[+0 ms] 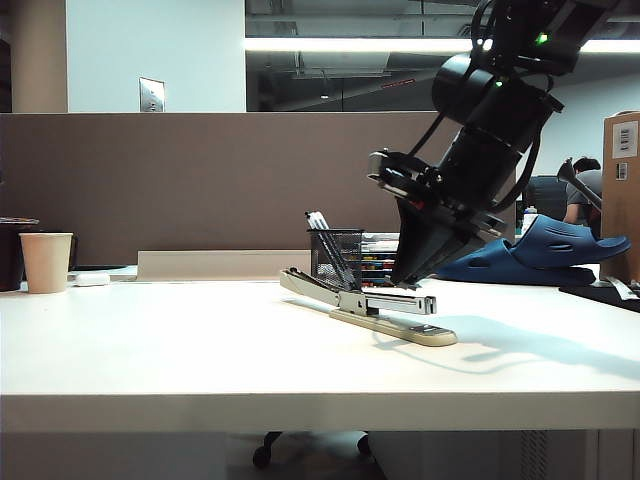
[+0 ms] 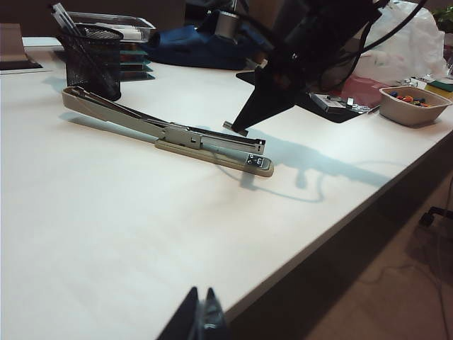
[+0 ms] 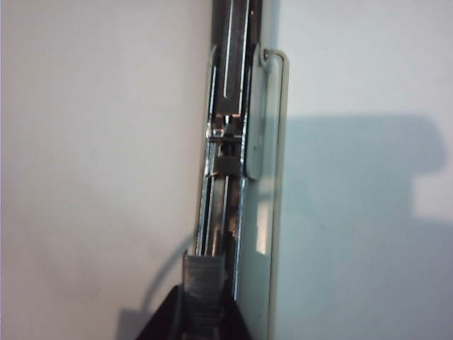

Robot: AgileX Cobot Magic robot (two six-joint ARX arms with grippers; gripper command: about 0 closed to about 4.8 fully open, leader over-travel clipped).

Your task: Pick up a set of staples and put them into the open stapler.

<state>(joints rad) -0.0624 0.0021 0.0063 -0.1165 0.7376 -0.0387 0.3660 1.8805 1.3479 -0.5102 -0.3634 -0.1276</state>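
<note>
The stapler (image 1: 365, 305) lies open on the white table, its beige arm swung back toward the pen cup and its silver magazine rail (image 3: 226, 142) bared. My right gripper (image 1: 402, 280) points steeply down just above the rail's front half, shut on the set of staples (image 3: 205, 287), a short grey bar sticking out past its black fingertips (image 3: 166, 315). The same stapler (image 2: 177, 134) and the staples (image 2: 235, 128) appear in the left wrist view, the bar a little above the rail; I cannot tell whether they touch. My left gripper (image 2: 202, 296) hangs shut and empty over the table's near edge.
A black mesh pen cup (image 1: 336, 256) stands right behind the stapler's rear end. A paper cup (image 1: 46, 262) sits at the far left. A blue object (image 1: 560, 250) and a cardboard box (image 1: 622, 190) are at the back right. A bowl of small items (image 2: 414, 105) rests near the right edge.
</note>
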